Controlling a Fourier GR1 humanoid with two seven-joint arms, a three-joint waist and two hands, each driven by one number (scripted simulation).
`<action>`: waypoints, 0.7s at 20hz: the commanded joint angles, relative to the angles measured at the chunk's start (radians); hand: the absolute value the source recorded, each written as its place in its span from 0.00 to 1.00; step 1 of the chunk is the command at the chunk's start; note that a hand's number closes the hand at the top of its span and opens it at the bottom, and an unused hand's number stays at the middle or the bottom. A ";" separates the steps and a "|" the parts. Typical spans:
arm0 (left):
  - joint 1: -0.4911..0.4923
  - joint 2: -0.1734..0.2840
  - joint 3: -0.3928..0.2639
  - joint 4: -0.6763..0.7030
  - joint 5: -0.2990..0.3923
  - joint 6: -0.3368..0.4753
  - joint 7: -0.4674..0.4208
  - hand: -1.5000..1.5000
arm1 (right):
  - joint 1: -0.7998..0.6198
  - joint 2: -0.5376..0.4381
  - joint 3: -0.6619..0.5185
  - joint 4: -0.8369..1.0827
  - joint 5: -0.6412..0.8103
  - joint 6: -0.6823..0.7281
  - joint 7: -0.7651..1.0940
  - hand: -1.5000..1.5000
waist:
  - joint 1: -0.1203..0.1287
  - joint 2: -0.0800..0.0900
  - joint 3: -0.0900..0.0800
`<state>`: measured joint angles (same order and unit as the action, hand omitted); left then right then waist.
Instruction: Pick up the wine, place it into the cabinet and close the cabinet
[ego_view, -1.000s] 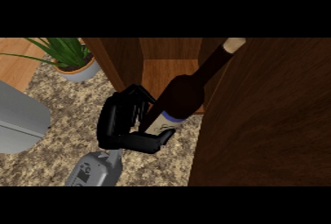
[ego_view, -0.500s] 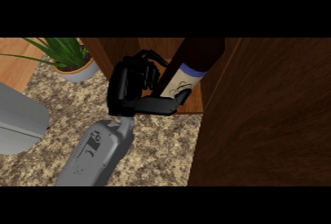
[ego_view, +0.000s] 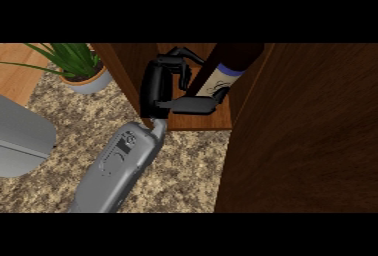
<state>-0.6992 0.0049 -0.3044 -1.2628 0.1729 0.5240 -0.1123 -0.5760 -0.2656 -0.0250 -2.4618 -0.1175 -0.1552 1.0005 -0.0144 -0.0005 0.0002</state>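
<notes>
You can read no words or numbers here; the pale label (ego_view: 215, 84) on the wine bottle (ego_view: 221, 75) shows only an illegible dark mark.

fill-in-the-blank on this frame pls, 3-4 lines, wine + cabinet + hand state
1. The wine bottle is held inside the ____, above its wooden shelf.
2. The cabinet door, at the view's right, is ____.
3. The hand is next to the bottle, on the bottle's ____ side in the view.
4. The pot at the upper left of the counter holds a ____.

Missing words: cabinet; open; left; plant
</notes>
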 joint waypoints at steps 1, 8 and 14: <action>-0.060 -0.005 0.023 0.156 0.000 -0.020 -0.092 1.00 | 0.001 -0.001 -0.045 -0.050 -0.106 0.010 0.026 0.00 | -0.006 0.003 0.000; -0.083 -0.005 -0.018 0.267 0.056 0.020 -0.174 1.00 | 0.002 0.031 0.000 -0.045 -0.065 0.003 0.001 0.00 | -0.006 0.003 -0.001; -0.086 -0.005 -0.011 0.355 0.111 0.014 -0.250 1.00 | 0.042 0.030 -0.020 -0.077 -0.072 0.017 0.007 0.00 | -0.007 0.002 -0.001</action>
<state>-0.7653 0.0004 -0.3044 -0.9781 0.2409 0.5184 -0.3188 -0.5577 -0.2517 -0.0516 -2.4529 -0.1363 -0.1242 0.9716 -0.0178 0.0015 -0.0001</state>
